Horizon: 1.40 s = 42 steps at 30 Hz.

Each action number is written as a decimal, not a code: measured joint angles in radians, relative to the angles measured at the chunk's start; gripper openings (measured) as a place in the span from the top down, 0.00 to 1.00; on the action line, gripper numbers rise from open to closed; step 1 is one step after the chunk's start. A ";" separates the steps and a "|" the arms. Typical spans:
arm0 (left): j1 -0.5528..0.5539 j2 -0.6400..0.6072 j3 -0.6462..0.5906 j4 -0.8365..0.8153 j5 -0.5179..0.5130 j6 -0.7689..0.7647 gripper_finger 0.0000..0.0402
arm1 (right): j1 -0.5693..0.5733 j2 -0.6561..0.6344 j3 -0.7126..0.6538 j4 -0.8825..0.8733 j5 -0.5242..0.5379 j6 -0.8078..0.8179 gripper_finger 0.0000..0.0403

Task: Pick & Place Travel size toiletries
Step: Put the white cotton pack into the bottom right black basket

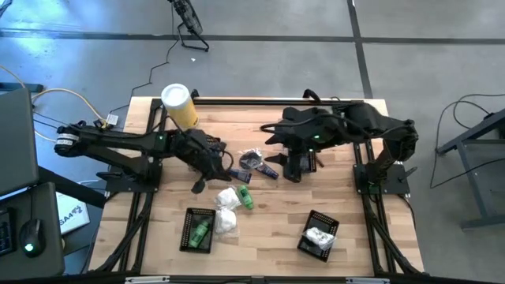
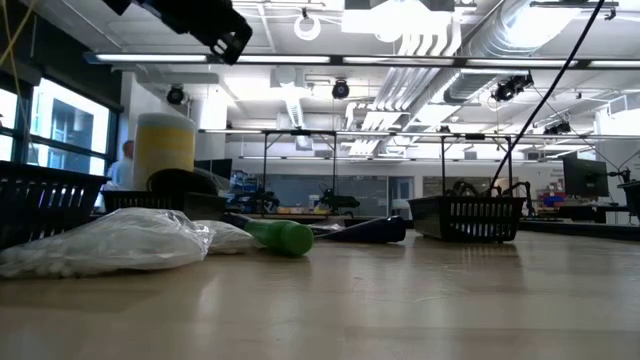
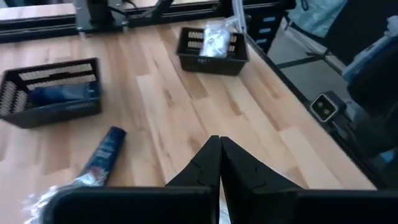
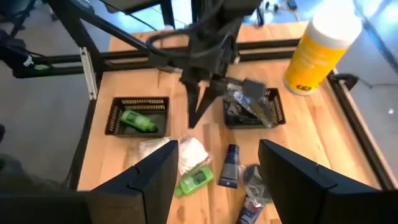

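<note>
Dark blue tube (image 4: pixel 230 165) looks light and stiff; you could grip its middle. Right gripper (image 4: pixel 214 177) gapes half open, left gripper (image 3: pixel 219 163) pinches closed, empty.

The light wooden surface (image 1: pixel 158 237) carries a yellow canister (image 1: pixel 180 106) at its far left corner. Four black mesh baskets stand on it: one (image 1: pixel 198 230) holding a green bottle, one (image 1: pixel 319 234) holding a white packet. Loose near the middle lie a green bottle (image 1: pixel 245 197), white packets (image 1: pixel 228 199) and a dark blue tube (image 1: pixel 267 170).
</note>
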 joint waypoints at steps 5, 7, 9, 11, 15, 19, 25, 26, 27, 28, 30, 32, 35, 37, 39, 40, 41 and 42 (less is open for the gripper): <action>0.040 -0.050 0.007 -0.065 -0.001 0.032 1.00 | -0.013 0.027 -0.001 0.008 -0.006 0.027 0.47; 0.050 -0.076 0.007 -0.091 -0.002 0.044 1.00 | -0.013 0.047 0.000 0.024 -0.014 0.031 0.47; 0.050 -0.110 0.007 -0.124 -0.005 0.066 1.00 | -0.013 0.063 0.000 0.029 -0.017 0.023 0.47; 0.048 -0.137 0.007 -0.132 -0.007 0.089 1.00 | -0.013 0.086 0.000 0.041 -0.018 0.022 0.47; 0.048 -0.184 0.007 -0.181 0.002 0.087 1.00 | -0.013 0.111 -0.001 0.046 -0.020 0.021 0.47; 0.048 -0.197 0.007 -0.251 0.006 0.024 1.00 | -0.013 0.112 -0.001 0.046 -0.011 0.038 0.47; 0.048 -0.189 0.005 -0.259 0.006 0.010 1.00 | 0.014 0.054 -0.001 0.035 -0.007 0.073 0.47; 0.048 -0.187 0.005 -0.255 0.006 0.010 1.00 | 0.022 0.045 -0.001 0.030 -0.008 0.076 0.47; 0.048 -0.187 0.005 -0.250 0.006 0.010 1.00 | 0.029 0.036 -0.001 0.026 -0.007 0.080 0.47; 0.048 -0.188 0.005 -0.241 0.007 0.010 1.00 | 0.036 0.029 -0.001 0.022 -0.008 0.090 0.47; 0.044 -0.189 0.006 -0.238 0.008 0.011 1.00 | 0.047 0.018 -0.001 0.004 -0.009 0.116 0.47; 0.033 -0.188 0.002 -0.235 0.004 0.018 1.00 | 0.053 0.004 -0.001 -0.012 0.016 0.141 0.47; 0.009 -0.181 -0.017 -0.204 -0.009 0.033 1.00 | 0.067 -0.011 -0.001 -0.040 0.086 0.167 0.47; -0.013 -0.166 -0.030 -0.179 -0.029 0.035 1.00 | 0.068 -0.017 -0.001 -0.049 0.123 0.182 0.47; -0.035 -0.144 -0.032 -0.159 -0.056 0.037 1.00 | 0.076 -0.018 -0.001 -0.059 0.144 0.202 0.47; -0.045 -0.133 -0.032 -0.138 -0.074 0.037 1.00 | 0.078 -0.018 -0.001 -0.057 0.153 0.204 0.47; -0.052 -0.124 -0.032 -0.128 -0.082 0.037 1.00 | 0.080 -0.020 -0.001 -0.057 0.165 0.202 0.47; -0.056 -0.116 -0.032 -0.121 -0.086 0.037 1.00 | 0.085 -0.020 -0.001 -0.060 0.177 0.197 0.47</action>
